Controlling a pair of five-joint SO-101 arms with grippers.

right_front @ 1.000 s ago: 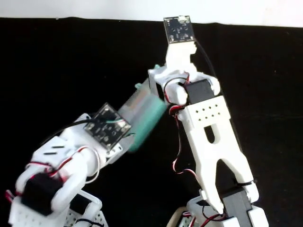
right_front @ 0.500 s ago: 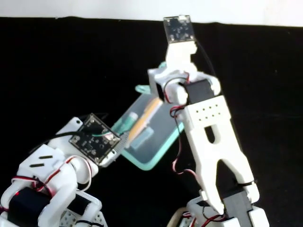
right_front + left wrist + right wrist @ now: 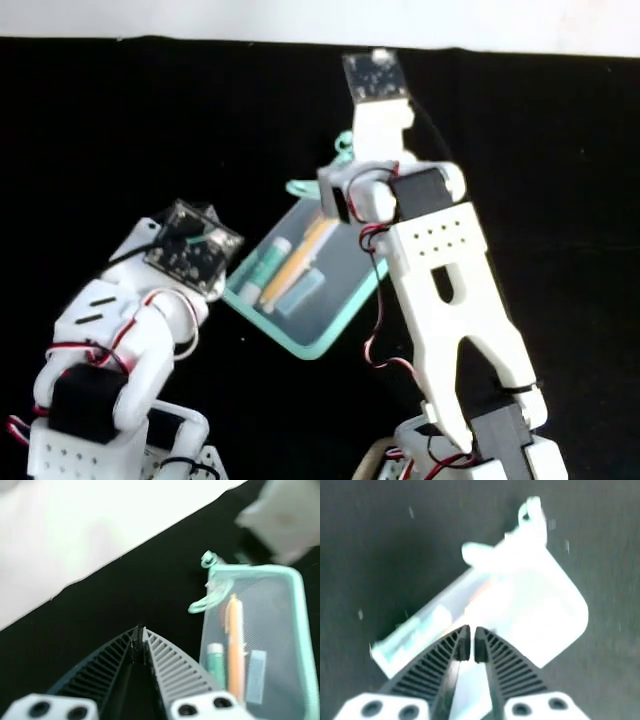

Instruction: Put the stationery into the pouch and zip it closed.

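Black table (image 3: 560, 200) under everything. Right arm (image 3: 445, 290) stretches out over the far corner of the pouch; left arm (image 3: 120, 340) sits folded back, just beside the pouch's near end, not touching it. Left gripper (image 3: 138, 630): jaws fully together, nothing in them, tips aimed at bare table beside the pouch. Right gripper (image 3: 469, 630): jaws all but together with a thin slit left, tips over the pouch; can't tell if they pinch the mesh or just hang above it. Pouch (image 3: 345, 265), mint-trimmed mesh, lies flat and diagonal on the table between the arms. Inside it, side by side: orange pencil (image 3: 233, 645), green-capped tube (image 3: 216, 662), pale blue block (image 3: 256, 675). So the stationery looks loaded; can't tell whether the zip is closed. Zip cord (image 3: 205, 602) curls loose at the far corner. Risks, as I judge them: with nothing pinning the pouch, a tug on the zip would likely drag it across the table. The cord is thin and floppy, so closed jaws could nudge it away. The pencil end sits near the zip corner and could snag the slider.
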